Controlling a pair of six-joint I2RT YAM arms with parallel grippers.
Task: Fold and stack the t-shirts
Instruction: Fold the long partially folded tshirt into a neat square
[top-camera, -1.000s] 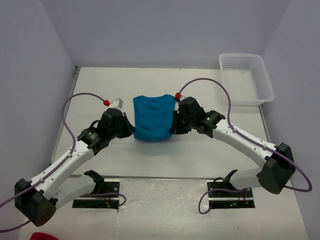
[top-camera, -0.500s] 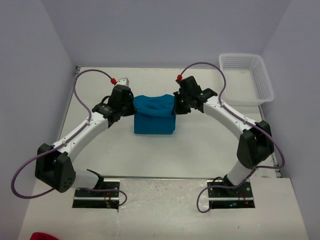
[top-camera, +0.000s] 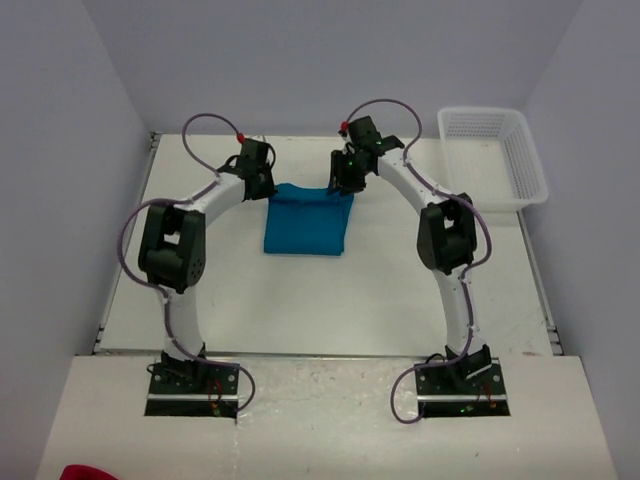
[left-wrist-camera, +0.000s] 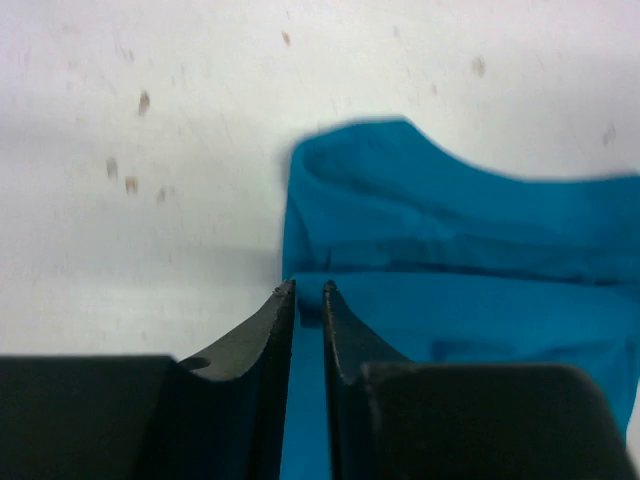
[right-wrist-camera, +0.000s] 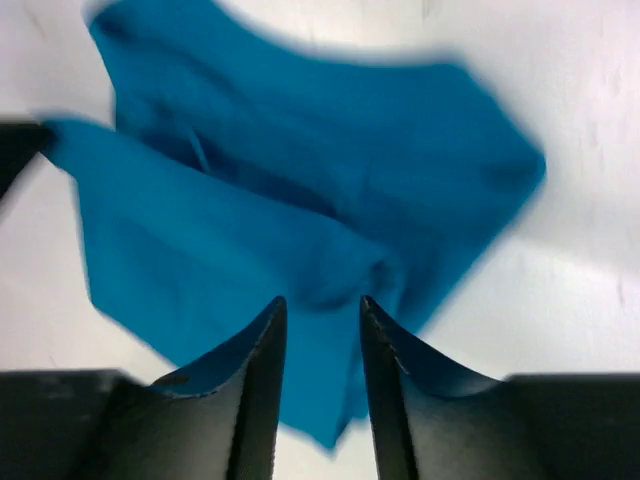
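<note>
The t-shirt (top-camera: 305, 218) lies folded into a compact rectangle on the bench (top-camera: 400, 300), well to the left of the basket (top-camera: 527, 170) and slightly nearer the arm bases. Both arms reach to the fold's far edge, probably because the top layer's hem belongs there (both wrist views show doubled cloth). The left end effector (left-wrist-camera: 305, 288) sits at the corner farthest from the basket. Its fingers are only a slit apart, and I cannot tell whether they pinch cloth. The right end effector (right-wrist-camera: 322, 302), at the corner nearer the basket, stands plainly apart above the cloth, gripping nothing.
</note>
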